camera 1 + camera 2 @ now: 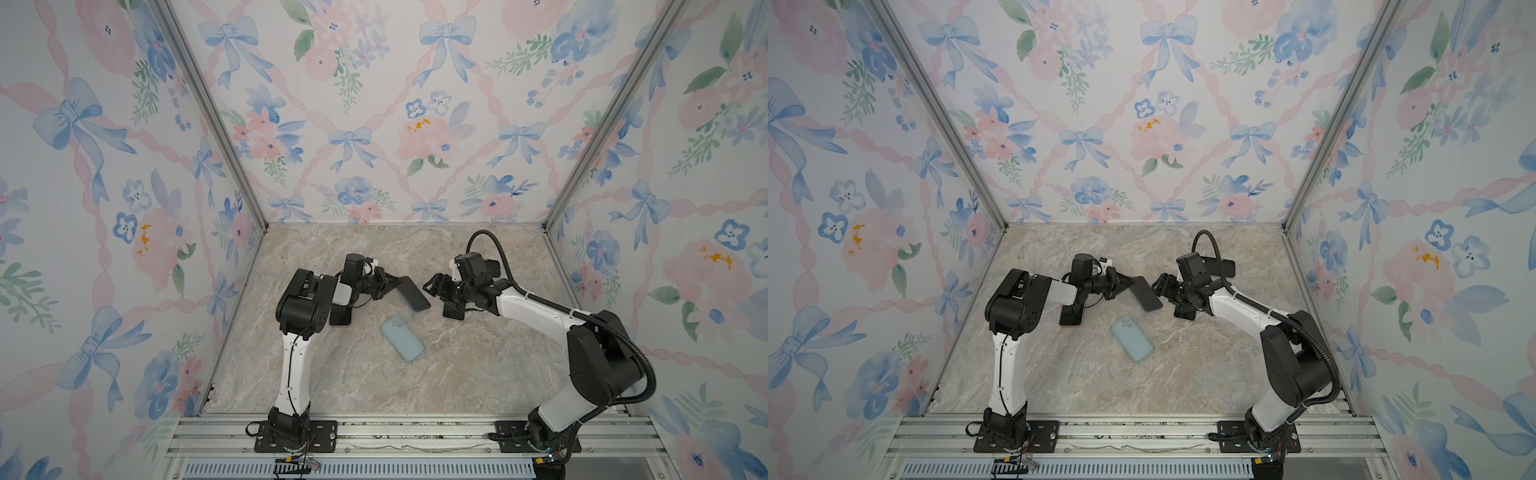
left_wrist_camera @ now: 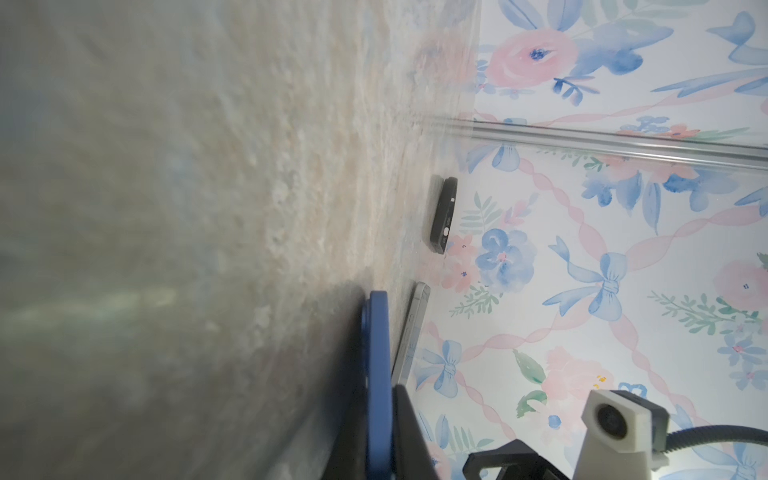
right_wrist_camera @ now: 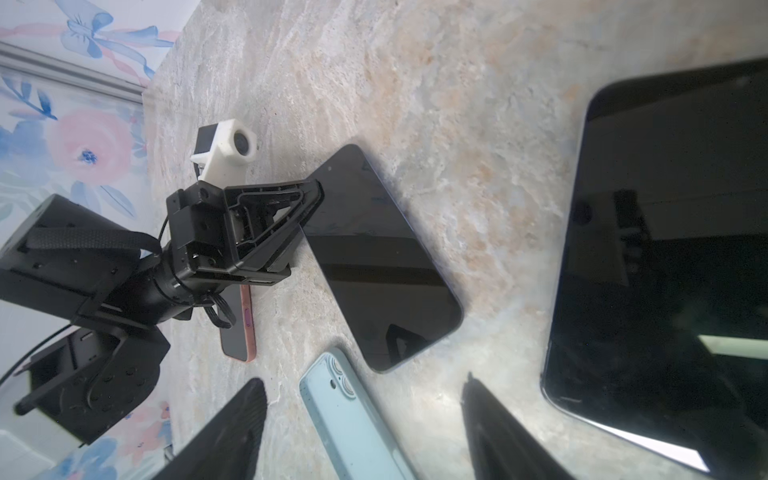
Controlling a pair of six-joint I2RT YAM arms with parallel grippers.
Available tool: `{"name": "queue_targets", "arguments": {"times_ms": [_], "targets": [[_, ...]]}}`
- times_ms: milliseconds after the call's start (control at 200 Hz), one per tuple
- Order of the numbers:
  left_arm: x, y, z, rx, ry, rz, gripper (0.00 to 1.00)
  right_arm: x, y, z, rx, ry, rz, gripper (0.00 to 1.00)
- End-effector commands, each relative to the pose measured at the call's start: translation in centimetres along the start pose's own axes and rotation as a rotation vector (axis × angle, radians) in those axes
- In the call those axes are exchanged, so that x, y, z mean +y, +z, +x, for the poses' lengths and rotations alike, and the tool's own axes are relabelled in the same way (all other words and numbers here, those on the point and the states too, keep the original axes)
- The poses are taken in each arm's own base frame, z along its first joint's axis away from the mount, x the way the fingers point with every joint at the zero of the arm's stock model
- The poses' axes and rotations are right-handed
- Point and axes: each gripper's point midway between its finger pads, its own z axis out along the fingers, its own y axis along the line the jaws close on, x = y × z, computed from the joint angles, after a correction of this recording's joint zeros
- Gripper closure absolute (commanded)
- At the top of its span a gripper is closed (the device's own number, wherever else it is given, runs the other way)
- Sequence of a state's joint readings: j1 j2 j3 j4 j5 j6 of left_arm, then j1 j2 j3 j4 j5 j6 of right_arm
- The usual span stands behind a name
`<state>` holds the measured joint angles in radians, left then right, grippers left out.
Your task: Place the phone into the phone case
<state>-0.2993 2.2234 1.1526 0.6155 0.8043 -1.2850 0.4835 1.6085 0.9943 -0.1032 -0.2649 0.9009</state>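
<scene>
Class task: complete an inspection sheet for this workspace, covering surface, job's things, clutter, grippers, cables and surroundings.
Surface: marbled tabletop; no damage seen.
Job's things: blue-edged phone held by one end; pale blue phone case lying flat, apart from it.
Clutter: pink-edged phone partly under the left arm; black phone below the right gripper.
Grippers: left gripper shut on the blue-edged phone; right gripper open, fingers holding nothing.
Cables: black ribbed hose along the right arm; thin wire along the left arm.
Surroundings: floral walls; aluminium rails in front.
</scene>
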Motion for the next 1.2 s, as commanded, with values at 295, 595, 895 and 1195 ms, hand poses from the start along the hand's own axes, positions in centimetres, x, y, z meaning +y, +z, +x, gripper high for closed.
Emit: {"name": "queue_targets", "arguments": {"times_ms": [295,595,895,1195], "targets": [[-6.2,-1.8,1.9,-0.08,-0.029,0.208,0.91,0.8,-3.4,-0.4,-0.116,0.421,-0.341,0.25],[-7.2,-2.6,3.0,-0.118,-0.032,0.25,0.91,-0.6,-3.7,0.3,-0.136,0.5,-0.377,0.26],[-7.7,-2.5,3.9,-0.117,-0.045,0.286,0.91,-0.1,-2.2,0.4,-0.128,0.55,-0.478,0.36],[-7.9,-2.6,4.3,-0.122,-0.048,0.295,0.91,-0.4,-1.0,0.2,-0.15,0.598,-0.534,0.52]]}}
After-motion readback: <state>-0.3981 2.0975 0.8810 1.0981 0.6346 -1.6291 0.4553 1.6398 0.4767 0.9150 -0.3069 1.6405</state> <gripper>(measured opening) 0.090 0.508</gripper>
